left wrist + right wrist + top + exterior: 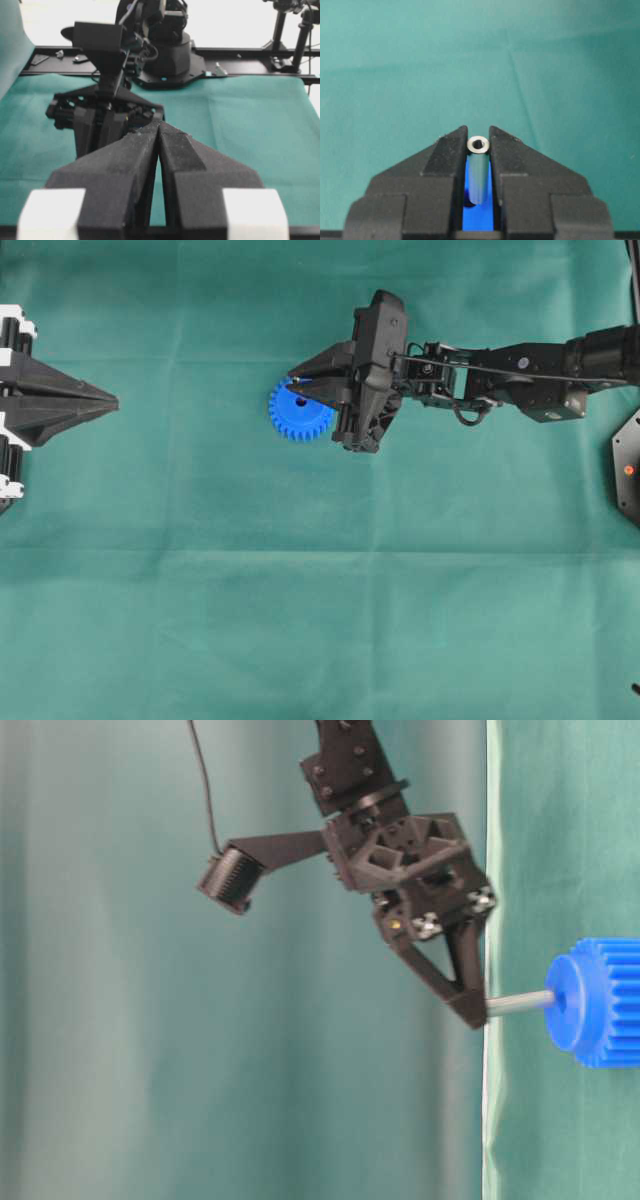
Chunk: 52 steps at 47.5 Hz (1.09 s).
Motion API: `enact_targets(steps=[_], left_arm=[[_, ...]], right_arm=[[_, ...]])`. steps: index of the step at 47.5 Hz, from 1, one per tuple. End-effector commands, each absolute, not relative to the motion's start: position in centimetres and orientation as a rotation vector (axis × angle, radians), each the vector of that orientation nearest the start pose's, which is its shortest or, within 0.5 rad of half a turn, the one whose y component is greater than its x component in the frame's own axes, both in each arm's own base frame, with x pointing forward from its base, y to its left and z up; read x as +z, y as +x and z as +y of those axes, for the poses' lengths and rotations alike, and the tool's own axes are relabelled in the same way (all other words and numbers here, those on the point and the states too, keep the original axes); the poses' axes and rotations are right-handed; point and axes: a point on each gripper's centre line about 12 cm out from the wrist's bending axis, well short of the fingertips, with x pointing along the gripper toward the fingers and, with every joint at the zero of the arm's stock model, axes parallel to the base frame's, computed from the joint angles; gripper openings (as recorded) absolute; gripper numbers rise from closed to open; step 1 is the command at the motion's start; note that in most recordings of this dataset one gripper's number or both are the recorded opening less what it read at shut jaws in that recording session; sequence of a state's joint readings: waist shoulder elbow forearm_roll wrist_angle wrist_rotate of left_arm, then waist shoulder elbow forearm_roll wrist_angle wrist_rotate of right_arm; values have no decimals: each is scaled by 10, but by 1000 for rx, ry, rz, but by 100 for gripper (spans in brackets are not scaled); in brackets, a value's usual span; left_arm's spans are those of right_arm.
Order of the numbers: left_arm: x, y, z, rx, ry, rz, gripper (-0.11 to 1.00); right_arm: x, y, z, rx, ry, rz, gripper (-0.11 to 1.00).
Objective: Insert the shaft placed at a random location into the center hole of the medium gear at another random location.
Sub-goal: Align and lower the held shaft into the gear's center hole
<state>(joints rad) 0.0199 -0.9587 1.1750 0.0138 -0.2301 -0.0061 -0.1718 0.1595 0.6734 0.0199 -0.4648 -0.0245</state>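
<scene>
The blue medium gear (pixel 296 418) lies flat on the green cloth, left of the table's middle. My right gripper (pixel 292 381) hangs over it, shut on the silvery shaft (pixel 478 170). In the right wrist view the shaft stands upright between the fingers (pixel 451 150), its lower end at the dark center hole (pixel 476 201) in the gear (pixel 479 220). The table-level view shows the shaft (pixel 520 1003) running from the right gripper (pixel 470 1010) to the gear's hub (pixel 562 1003). My left gripper (pixel 112 400) is shut and empty at the far left; its tips (pixel 159 126) point toward the right arm.
Green cloth (pixel 320 600) covers the whole table. The right arm (pixel 500 375) stretches in from the right edge, with a black base plate (pixel 628 468) beside it. A black rail and arm base (pixel 165 60) stand at the table's far side in the left wrist view.
</scene>
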Motion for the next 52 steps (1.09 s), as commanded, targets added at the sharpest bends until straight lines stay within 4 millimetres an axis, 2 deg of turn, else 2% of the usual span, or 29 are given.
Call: enact_targets(steps=[1,9,22,52], left_arm=[[291,202,4,18,8,-24,0],[291,202,4,18,8,-24,0],[291,202,4,18,9,-24,0],[291,202,4,18,8,-26,0]], right_arm=[[176,413,-73,-175,-4,307,13],[190,410,-72,-173,-8,275,13],[188,415,-65,-156,-6,275,13],[132,420,-67,-165,17,345,13]])
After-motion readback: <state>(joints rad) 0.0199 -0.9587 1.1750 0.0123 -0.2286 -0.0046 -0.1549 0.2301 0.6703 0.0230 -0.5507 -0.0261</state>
